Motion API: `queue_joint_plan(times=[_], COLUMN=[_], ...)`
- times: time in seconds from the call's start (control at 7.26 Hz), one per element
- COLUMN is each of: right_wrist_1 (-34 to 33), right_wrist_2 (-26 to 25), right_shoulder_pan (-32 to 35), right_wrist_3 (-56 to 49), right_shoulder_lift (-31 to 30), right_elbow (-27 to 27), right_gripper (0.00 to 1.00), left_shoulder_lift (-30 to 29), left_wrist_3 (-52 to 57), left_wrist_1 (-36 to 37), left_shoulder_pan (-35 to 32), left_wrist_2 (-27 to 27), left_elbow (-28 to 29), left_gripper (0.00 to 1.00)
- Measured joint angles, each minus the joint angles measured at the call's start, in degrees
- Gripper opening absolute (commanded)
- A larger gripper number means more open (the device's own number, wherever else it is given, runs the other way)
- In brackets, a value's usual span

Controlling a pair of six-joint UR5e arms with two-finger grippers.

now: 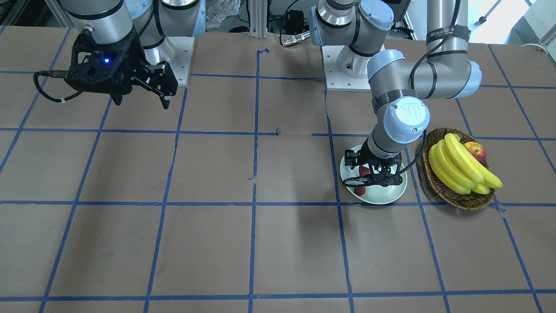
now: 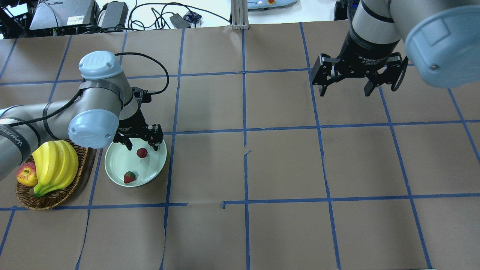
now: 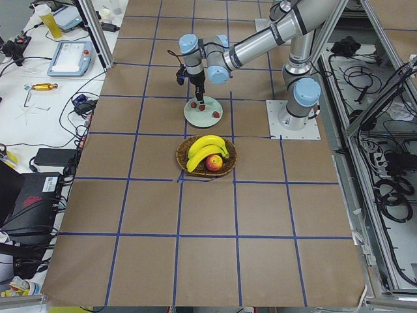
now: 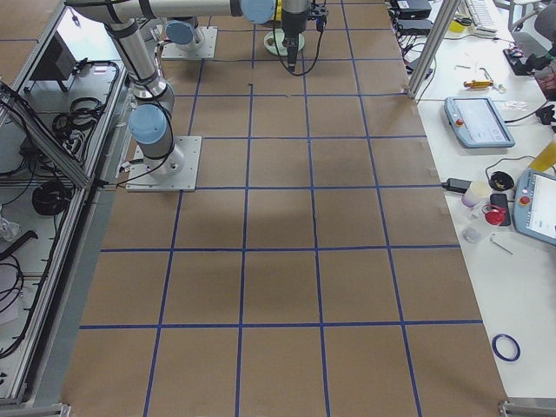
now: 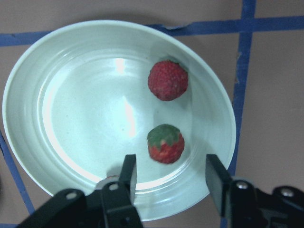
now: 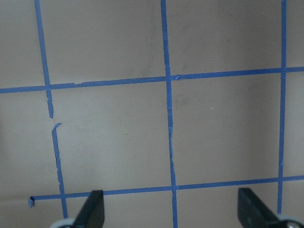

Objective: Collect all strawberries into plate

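Two small red green-capped strawberries (image 2: 141, 152) lying inside round pale mint glossy plate (image 2: 112, 168), lower left of overhead view; third there too. Left gripper (image 2: 141, 145) low over plate, spread wide, holding nothing, one berry close under it. Advised: lift straight up without closing, clear of berry and rim. Right gripper (image 2: 345, 92) parted, empty, upper right.

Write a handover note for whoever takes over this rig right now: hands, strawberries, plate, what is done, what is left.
Left hand: open, empty, low over the far side of the plate.
Right hand: open, empty, raised above the table.
Done: three strawberries lie in the plate, one just under the left hand, one by the rim nearest the robot.
Left: no other berry shows in any view, though the arm hides part of the plate. Check there before stopping.
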Motion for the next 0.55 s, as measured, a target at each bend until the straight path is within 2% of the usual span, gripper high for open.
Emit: queue_joint_plan(times=[0.28, 0.55], right_wrist_1=[-0.2, -0.4], right_wrist_2=[0.1, 0.1], right_shoulder_pan=[0.0, 0.0], right_wrist_3=[0.0, 0.0], right_shoulder_lift=[0.0, -0.2], right_elbow=[0.0, 0.1], right_gripper=[1.00, 1.00], left_shoulder_lift=[3.6, 7.1], left_wrist_3=[0.3, 0.5], left_wrist_1=[-5.6, -16.6], left_shoulder_pan=[-1.2, -3.8], left_wrist_2=[-1.6, -2.3], left_elbow=[8.1, 19.0], left_gripper=[1.00, 1.00])
